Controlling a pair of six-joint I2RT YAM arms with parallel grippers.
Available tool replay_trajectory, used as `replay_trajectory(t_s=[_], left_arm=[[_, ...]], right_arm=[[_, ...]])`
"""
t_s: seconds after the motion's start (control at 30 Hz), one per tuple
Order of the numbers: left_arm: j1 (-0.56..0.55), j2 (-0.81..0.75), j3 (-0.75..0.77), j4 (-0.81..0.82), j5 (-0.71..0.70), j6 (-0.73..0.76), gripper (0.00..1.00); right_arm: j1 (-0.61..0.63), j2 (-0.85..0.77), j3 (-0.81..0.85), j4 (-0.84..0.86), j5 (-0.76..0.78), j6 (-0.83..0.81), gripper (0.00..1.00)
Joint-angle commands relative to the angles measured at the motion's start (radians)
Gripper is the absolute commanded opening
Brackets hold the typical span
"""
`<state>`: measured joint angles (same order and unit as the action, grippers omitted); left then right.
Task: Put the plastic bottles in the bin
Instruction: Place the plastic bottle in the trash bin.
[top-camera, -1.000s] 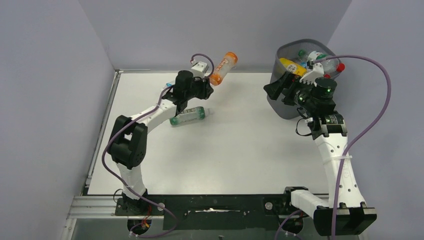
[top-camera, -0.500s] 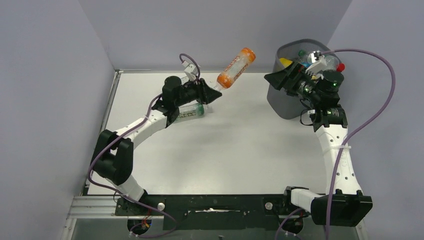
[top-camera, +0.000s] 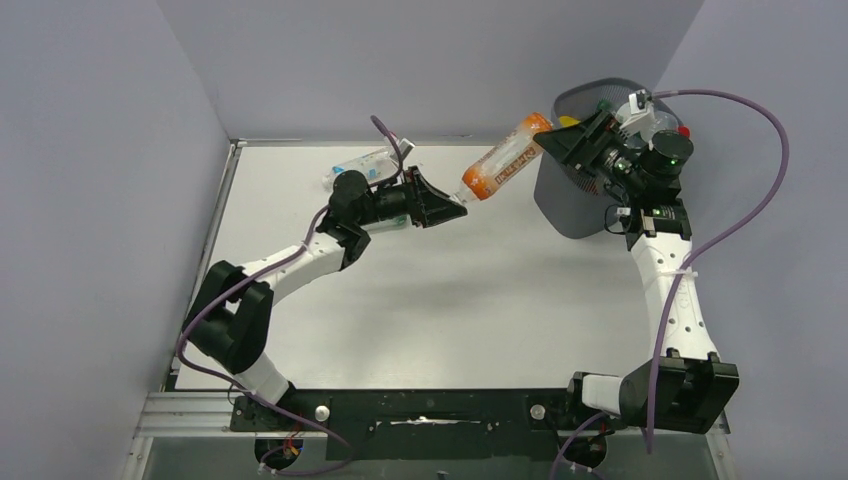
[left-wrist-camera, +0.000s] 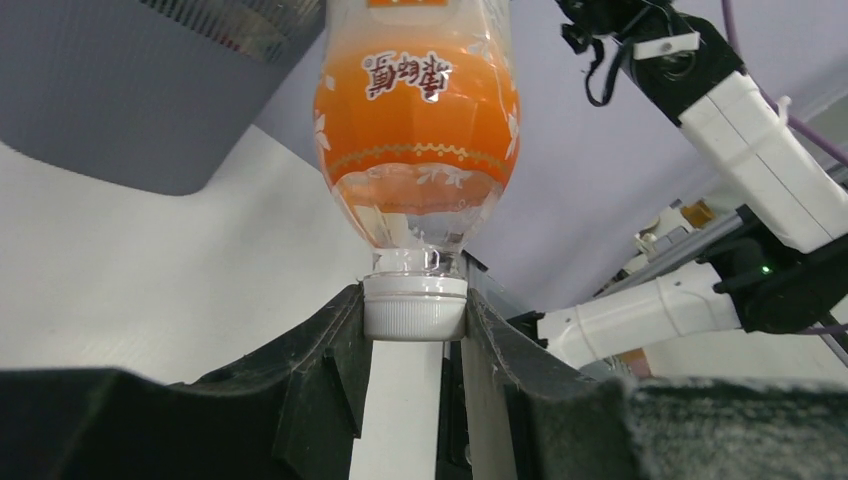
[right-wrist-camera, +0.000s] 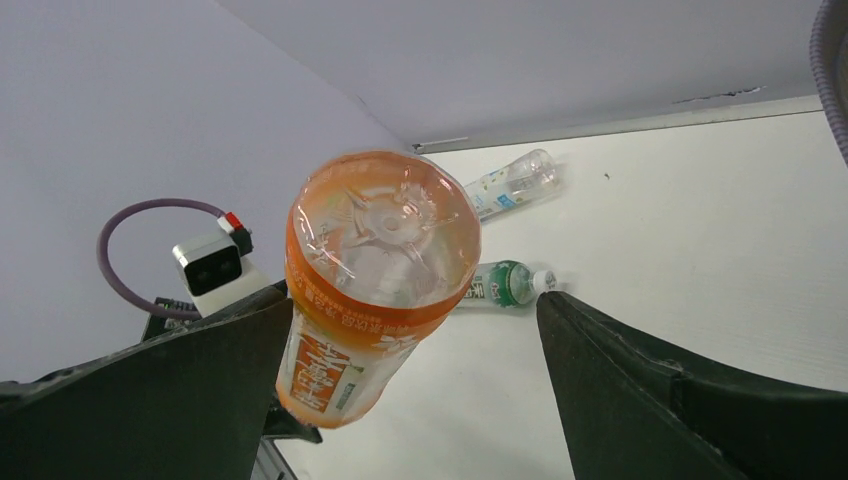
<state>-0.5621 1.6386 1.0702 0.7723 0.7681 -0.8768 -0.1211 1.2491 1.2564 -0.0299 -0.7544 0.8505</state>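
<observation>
My left gripper (top-camera: 447, 204) (left-wrist-camera: 415, 312) is shut on the white cap of an orange-labelled plastic bottle (top-camera: 505, 158) (left-wrist-camera: 416, 110). The bottle slants up and to the right, and its base reaches the near rim of the bin (top-camera: 578, 205) (left-wrist-camera: 140, 110). My right gripper (top-camera: 575, 140) (right-wrist-camera: 415, 300) stands open in front of the bin. The orange bottle's base (right-wrist-camera: 380, 235) sits between its fingers, close to the left one and well apart from the right one. Several bottles lie inside the bin, among them a yellow one (top-camera: 569, 122).
A clear bottle (top-camera: 360, 163) (right-wrist-camera: 515, 182) lies near the table's far edge. A green-labelled bottle (right-wrist-camera: 503, 283) lies on the table a little nearer, mostly hidden by my left arm in the top view. Walls close in the table on the left and at the back.
My left arm has swung right, carrying the orange bottle from the table's far middle to the bin's rim. My right gripper has lifted and turned, and the bottle's base now lies between its fingers.
</observation>
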Motion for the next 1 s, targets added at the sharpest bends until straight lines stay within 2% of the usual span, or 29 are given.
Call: replay_trajectory(t_s=[0.0, 0.53, 0.83, 0.9, 0.97], left_arm=[[-0.04, -0.01, 0.015, 0.139, 0.052, -0.063, 0.32], [-0.085, 0.044, 0.031, 0.147, 0.051, -0.073, 0.32], [-0.079, 0.073, 0.065, 0.134, 0.024, -0.067, 0.33], [-0.077, 0.086, 0.085, 0.117, 0.03, -0.063, 0.33], [-0.072, 0.09, 0.103, 0.089, 0.029, -0.053, 0.41]], right_arm=[[0.004, 0.006, 0.023, 0.085, -0.029, 0.025, 0.98], [0.003, 0.005, 0.024, 0.11, -0.055, 0.031, 1.0], [0.009, -0.028, -0.006, 0.08, -0.063, 0.016, 0.77], [0.008, -0.027, 0.0, 0.074, -0.068, 0.012, 0.67], [0.006, -0.022, 0.015, 0.064, -0.079, 0.006, 0.55]])
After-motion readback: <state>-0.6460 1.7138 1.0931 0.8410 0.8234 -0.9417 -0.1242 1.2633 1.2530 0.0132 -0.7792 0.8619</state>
